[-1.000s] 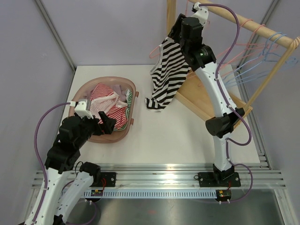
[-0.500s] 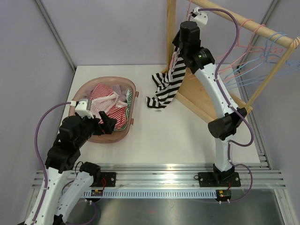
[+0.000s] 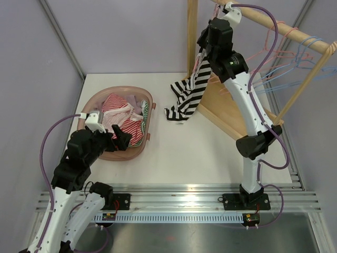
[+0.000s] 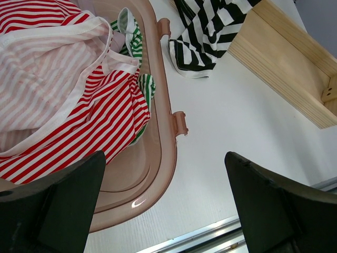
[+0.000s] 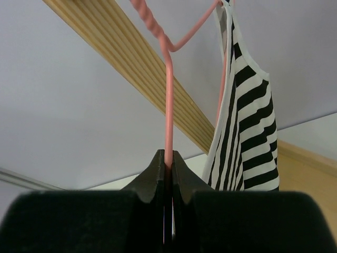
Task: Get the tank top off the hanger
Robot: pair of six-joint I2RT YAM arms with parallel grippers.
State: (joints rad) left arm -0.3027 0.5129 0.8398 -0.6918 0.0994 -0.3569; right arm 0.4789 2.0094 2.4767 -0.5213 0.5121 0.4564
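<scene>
Since the tank top [image 3: 188, 94] is thin striped jersey, I judge it light, floppy and stretchy, not fragile. It will sag and slide instead of holding shape. It hangs from the pink hanger [image 5: 167, 105] below the wooden rail [image 5: 131, 68], and its hem trails on the table [image 3: 200, 153] beside the wooden base [image 4: 284, 63]. Best hold, I think, is a strap or the bunched fabric just under the hanger shoulder. Pinching the hem would only stretch it.

The right gripper [image 5: 168, 161] is high by the rail, jaws pinched fully onto the hanger wire, no cloth between them. The left gripper [image 4: 163, 205] hovers over the basket [image 4: 180, 124] of red-striped clothes, jaws spread wide, holding nothing.

Versus a second ago:
- The right jaws were partly open and are now clamped on the wire.
- The wrist has moved up and to the right.
- The top was spread broad and flat on the hanger and now hangs turned, narrow and bunched, with the hem at about the same spot on the table.
- The left arm and the basket are unchanged.
</scene>
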